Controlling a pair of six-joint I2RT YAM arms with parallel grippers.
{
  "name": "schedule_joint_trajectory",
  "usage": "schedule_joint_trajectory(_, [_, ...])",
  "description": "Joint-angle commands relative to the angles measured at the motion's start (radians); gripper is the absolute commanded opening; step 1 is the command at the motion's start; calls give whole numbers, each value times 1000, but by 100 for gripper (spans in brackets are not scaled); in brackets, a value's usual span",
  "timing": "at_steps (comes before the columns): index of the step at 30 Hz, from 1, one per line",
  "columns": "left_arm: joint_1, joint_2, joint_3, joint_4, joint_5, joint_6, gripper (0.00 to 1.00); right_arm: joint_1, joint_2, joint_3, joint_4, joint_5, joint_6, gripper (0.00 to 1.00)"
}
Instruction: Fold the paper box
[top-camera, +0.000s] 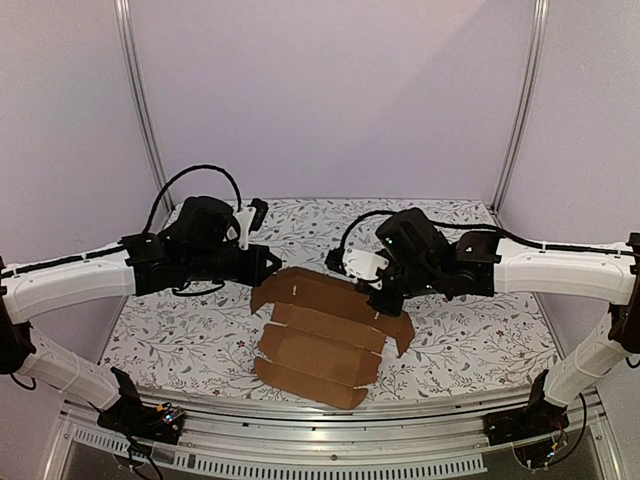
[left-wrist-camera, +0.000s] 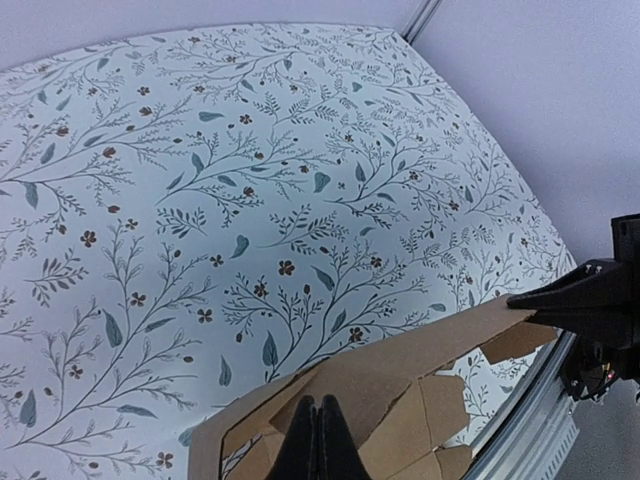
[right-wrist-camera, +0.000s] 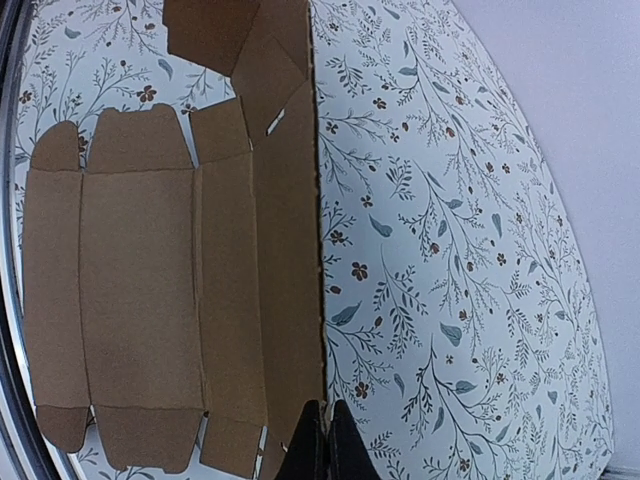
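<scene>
While the paper box (top-camera: 320, 335) lies mostly flat in the middle of the table (top-camera: 180, 330), the left gripper (top-camera: 268, 262) and right gripper (top-camera: 380, 300) each pinch its raised far panel, so folding looks barely begun, with flaps and tabs untouched.

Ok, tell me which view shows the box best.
Top external: the whole box shows there, lying open with every flap in frame. Right wrist shows its panels close up but crops the bottom edge. Left wrist catches only the raised panel and some flaps.
</scene>
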Motion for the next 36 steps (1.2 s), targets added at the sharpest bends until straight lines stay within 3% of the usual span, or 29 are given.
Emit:
schedule_joint_trajectory(1, [11,26,19,10,73,0,0,9,13,28,22,34,13,0])
schedule_joint_trajectory(9, [-12,90,39,32,163,-17,0,18,35,46,61,40,43,0])
schedule_joint_trajectory(36, [-47,170,51,123,207,-88,0,36,77,66,76,52,109,0])
